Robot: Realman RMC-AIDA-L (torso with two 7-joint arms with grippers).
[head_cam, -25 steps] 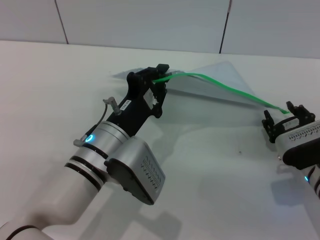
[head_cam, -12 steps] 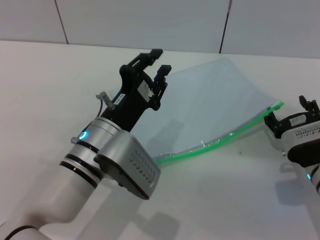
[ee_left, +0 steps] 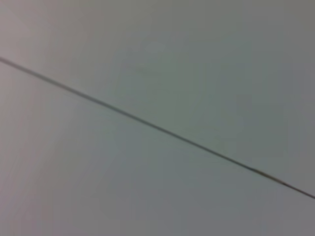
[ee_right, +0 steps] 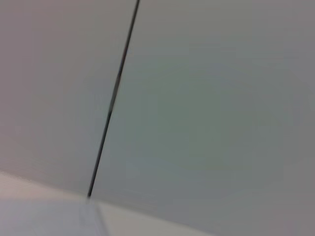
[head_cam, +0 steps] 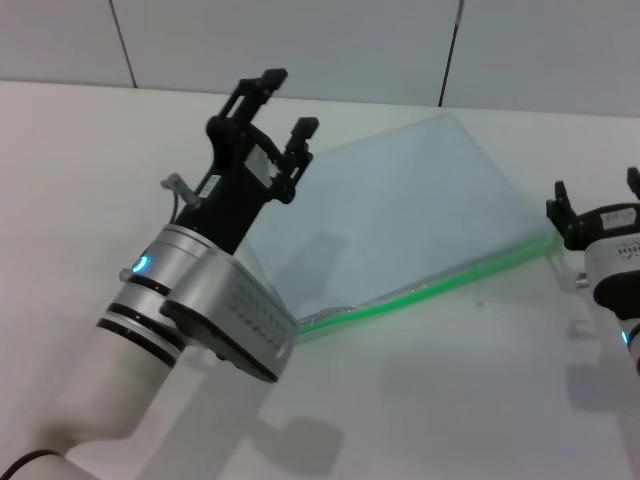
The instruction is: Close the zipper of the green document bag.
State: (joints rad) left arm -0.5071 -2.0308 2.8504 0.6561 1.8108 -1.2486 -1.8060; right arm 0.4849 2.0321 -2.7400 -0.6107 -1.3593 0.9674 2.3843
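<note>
1. On the white table (head_cam: 420,400) the bag (head_cam: 400,220) lies flat between the two arms, a large translucent pale blue-grey rectangle set at a slant.
2. Its zipper (head_cam: 430,290) is a thin bright green strip along the bag's near long edge, running from beside the left arm's grey housing up to the corner near the right gripper.
3. Above the bag's left end the left gripper (head_cam: 280,105) is raised clear of the plastic, its black fingers spread apart and holding nothing.
4. Just beyond the bag's zipper corner sits the right gripper (head_cam: 597,195), close to that corner but not on it; its two black fingers stand apart with nothing between them.
5. Only the head view shows the bag, the table and both grippers.
6. The left wrist view shows just the plain grey wall (ee_left: 157,64) crossed by one thin dark seam.
7. The right wrist view shows the same wall with a dark seam, and a pale strip of table at one edge.
8. The bag's surface is smooth and slightly glossy; the arm housings are matte silver-grey and white, rounded, with a blue light on the left arm.
</note>
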